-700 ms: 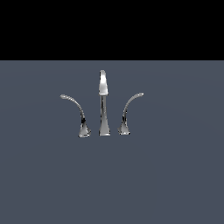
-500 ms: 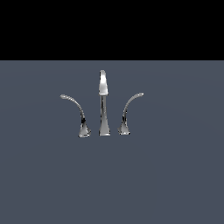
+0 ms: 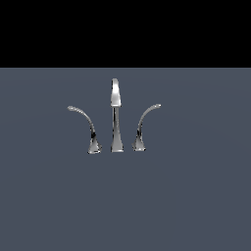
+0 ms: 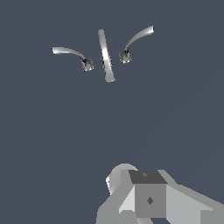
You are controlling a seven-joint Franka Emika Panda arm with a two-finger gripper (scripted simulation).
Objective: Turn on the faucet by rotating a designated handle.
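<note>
The chrome faucet stands on the dark grey surface, with its tall straight spout in the middle. The handle is the slim lever on the exterior view's right, its tip sweeping rightward. The mirror-image lever sweeps leftward. In the wrist view the spout, the handle and the other lever show from above, some way off. No gripper fingers show in either view.
Grey blocky parts of the arm fill one edge of the wrist view, apart from the faucet. The dark grey surface stretches flat around the faucet, with a black background behind it.
</note>
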